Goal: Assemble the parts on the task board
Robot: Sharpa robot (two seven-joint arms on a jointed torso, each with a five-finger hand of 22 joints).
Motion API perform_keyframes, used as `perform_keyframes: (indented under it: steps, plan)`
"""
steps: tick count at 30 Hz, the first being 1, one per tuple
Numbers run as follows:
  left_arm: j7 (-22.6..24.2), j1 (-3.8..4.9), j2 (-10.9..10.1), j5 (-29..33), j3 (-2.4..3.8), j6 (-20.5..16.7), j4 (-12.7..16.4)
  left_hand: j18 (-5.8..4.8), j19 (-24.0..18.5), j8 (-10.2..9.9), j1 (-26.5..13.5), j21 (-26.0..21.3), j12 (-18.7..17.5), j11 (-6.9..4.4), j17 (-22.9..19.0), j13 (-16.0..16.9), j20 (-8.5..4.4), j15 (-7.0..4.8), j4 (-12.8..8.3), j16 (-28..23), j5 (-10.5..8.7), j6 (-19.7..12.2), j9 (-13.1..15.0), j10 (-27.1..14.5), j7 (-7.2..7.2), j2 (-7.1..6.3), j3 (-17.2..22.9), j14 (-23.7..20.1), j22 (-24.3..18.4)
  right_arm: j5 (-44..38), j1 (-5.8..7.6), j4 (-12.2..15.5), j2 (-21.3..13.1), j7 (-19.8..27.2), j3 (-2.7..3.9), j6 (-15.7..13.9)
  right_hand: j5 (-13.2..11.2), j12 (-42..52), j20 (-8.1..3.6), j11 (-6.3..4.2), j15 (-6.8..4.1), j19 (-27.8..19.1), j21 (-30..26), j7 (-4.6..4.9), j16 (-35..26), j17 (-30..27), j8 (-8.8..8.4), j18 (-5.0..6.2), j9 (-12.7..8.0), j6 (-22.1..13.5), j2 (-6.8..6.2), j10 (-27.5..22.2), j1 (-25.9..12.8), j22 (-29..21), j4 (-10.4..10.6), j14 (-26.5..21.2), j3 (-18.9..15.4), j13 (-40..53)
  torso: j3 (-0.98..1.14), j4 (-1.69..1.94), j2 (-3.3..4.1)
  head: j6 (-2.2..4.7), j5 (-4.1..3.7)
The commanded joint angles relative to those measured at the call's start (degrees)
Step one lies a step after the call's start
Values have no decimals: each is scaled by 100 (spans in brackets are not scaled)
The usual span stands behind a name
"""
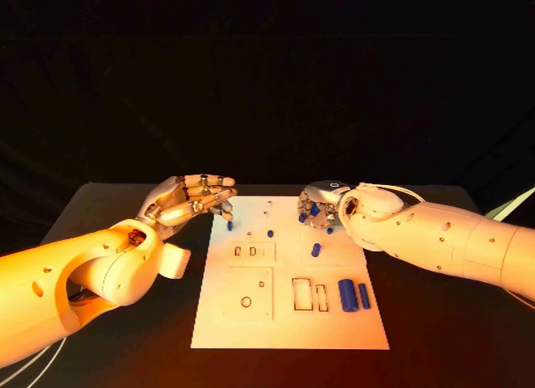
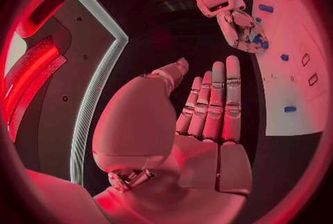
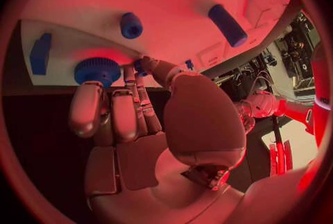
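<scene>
Right robot hand hovers low over the white board, fingers curled round a small blue part, seemingly lining it up for a socket. Left robot hand waits beside the board's edge, fingers together, holding nothing.

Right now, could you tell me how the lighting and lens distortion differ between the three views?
Head view: warm orange light on both arms, black backdrop, task board edges straight. Left wrist view: red light, fisheye circle bending the board's edge, left hand large in the middle. Right wrist view: red light, the same bending, right hand close up, with a knurled blue part by its fingertips.
</scene>
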Motion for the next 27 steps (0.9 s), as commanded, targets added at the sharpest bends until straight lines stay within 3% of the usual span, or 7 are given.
perform_keyframes:
  steps: [1, 15, 19, 23, 26, 27]
  plan:
    - [7, 13, 4, 4, 6, 22, 12, 2, -73, -81, -179, 75, -43, 7, 94, 19, -27, 1, 32, 98, 128, 20, 77, -20, 85, -32, 139, -89, 114, 13, -17, 12, 10, 16, -11, 4, -13, 95, -10, -103, -40, 122, 163, -39, 139, 118, 105, -161, 129, 170, 16, 130, -59, 145, 125, 231, 109, 66, 2, 0, 20, 14, -3]
    - [-21, 16, 2, 4, 5, 42, -14, 5, -94, -85, -169, 101, -39, 7, 105, 21, -23, 1, 22, 115, 128, 18, 79, -27, 85, -18, 150, -106, 131, 168, -17, 79, 18, 16, -10, -246, 15, 118, -32, -144, -78, 161, 265, -69, 215, 194, 166, -184, 228, 225, 31, 291, -131, 292, 189, 244, 125, 113, 8, 6, 60, 28, 14]
    - [-30, 17, 1, 4, 5, 44, -18, 6, -101, -87, -161, 110, -38, 8, 109, 21, -23, 1, 14, 121, 127, 16, 79, -30, 86, -17, 155, -112, 138, 216, -17, 68, 23, -5, -10, -244, 120, 124, -52, -177, -104, 180, 317, -109, 252, 222, 244, -194, 313, 313, 112, 369, -130, 368, 219, 248, 162, 147, 10, 5, 65, 33, 17]
    - [-40, 18, 0, 4, 5, 43, -17, 7, -110, -92, -155, 125, -40, 11, 114, 21, -21, 2, 7, 130, 127, 10, 79, -38, 93, -13, 160, -117, 147, 236, -17, 61, 33, -28, -10, -272, 102, 177, -106, -262, -172, 197, 377, -203, 290, 246, 475, -205, 529, 515, 348, 568, -14, 462, 169, 249, 224, 224, 8, 4, 75, 38, 18]
    - [-47, 19, -1, 4, 5, 41, -18, 7, -122, -100, -152, 142, -42, 18, 120, 20, -19, 5, 0, 141, 127, 0, 78, -53, 102, -11, 163, -125, 159, 241, -17, 67, 41, -37, -10, -326, 102, 185, -123, -279, -189, 203, 393, -217, 297, 248, 533, -209, 604, 515, 388, 615, -2, 489, 147, 250, 225, 244, 11, 3, 77, 41, 23]
    - [-51, 20, -1, 4, 5, 39, -18, 7, -124, -102, -151, 146, -42, 19, 121, 19, -18, 6, -2, 143, 127, -3, 78, -56, 104, -11, 163, -126, 161, 244, -17, 71, 47, -46, -10, -366, 116, 213, -146, -309, -217, 211, 416, -241, 301, 241, 626, -215, 721, 518, 446, 710, 5, 528, 120, 248, 236, 278, 13, 7, 80, 43, 27]
